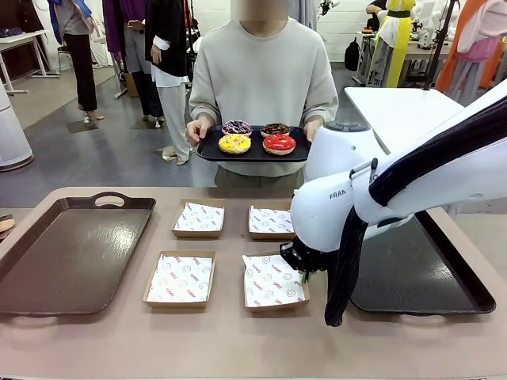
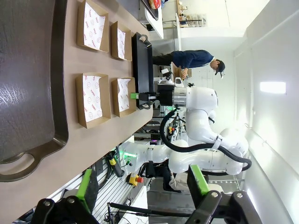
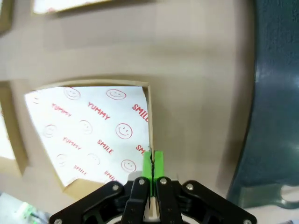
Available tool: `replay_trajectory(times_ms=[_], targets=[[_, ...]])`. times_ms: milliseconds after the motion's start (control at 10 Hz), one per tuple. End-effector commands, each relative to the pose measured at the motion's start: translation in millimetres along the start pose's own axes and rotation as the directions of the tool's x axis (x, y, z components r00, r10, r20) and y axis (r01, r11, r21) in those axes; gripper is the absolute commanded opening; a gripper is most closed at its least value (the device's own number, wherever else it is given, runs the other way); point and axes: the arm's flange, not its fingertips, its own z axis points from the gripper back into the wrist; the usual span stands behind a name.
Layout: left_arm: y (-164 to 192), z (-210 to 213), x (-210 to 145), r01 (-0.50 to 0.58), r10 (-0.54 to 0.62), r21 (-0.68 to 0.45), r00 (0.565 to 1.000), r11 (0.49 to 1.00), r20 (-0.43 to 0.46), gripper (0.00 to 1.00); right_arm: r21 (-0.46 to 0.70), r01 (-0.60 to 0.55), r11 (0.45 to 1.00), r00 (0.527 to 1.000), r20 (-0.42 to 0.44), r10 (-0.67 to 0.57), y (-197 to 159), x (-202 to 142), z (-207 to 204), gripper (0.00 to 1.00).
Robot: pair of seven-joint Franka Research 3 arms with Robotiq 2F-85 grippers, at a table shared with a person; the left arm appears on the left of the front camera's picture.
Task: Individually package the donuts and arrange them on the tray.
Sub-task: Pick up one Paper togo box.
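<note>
A person across the table holds a black serving tray (image 1: 207, 150) with the donuts: a dark sprinkled one (image 1: 236, 127), a chocolate one (image 1: 275, 128), a yellow-iced one (image 1: 234, 144) and a red-iced one (image 1: 279, 143). Four paper-lined cardboard boxes lie on the table. My right gripper (image 1: 303, 274) is down at the right wall of the near-right box (image 1: 269, 283). In the right wrist view its green pads (image 3: 158, 161) are pressed together on that wall of the box (image 3: 93, 130). My left gripper (image 2: 142, 186) hangs open over the left side, holding nothing.
A brown handled tray (image 1: 71, 253) lies at the table's left and a dark tray (image 1: 412, 273) at its right, close beside the gripped box. The other boxes are the near-left (image 1: 181, 278), far-left (image 1: 199, 218) and far-right (image 1: 270, 220).
</note>
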Motion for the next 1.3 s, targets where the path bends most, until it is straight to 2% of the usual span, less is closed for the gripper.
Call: replay_trajectory(times_ms=[0,300,500,600,1000,1200], targets=[[-1.3,1.2,0.0,0.003,-0.003,-0.011,1.000,1.000,0.008,1.00,0.031,-0.057,0.998,0.998,-0.023,0.058,0.8,-6.3,57.4,0.00],[-1.3,1.2,0.0,0.003,-0.003,-0.011,1.000,1.000,0.008,1.00,0.031,-0.103,0.994,0.994,-0.031,0.104,0.8,4.4,137.3,0.00],[-1.3,1.2,0.0,0.003,-0.003,-0.011,1.000,1.000,0.008,1.00,-0.051,-0.107,0.993,0.993,-0.059,0.104,3.7,42.2,177.5,0.00],[-1.3,1.2,0.0,0.003,-0.003,-0.011,1.000,1.000,0.008,1.00,-0.046,-0.099,0.994,0.993,-0.069,0.095,6.3,65.9,191.5,0.00],[-1.3,1.2,0.0,0.003,-0.003,-0.011,1.000,1.000,0.008,1.00,-0.089,-0.003,0.996,1.000,-0.022,0.001,18.0,156.7,203.8,0.00],[-1.3,1.2,0.0,0.003,-0.003,-0.011,1.000,1.000,0.008,1.00,-0.108,0.037,0.993,0.999,-0.023,-0.040,16.0,186.4,199.8,0.00]])
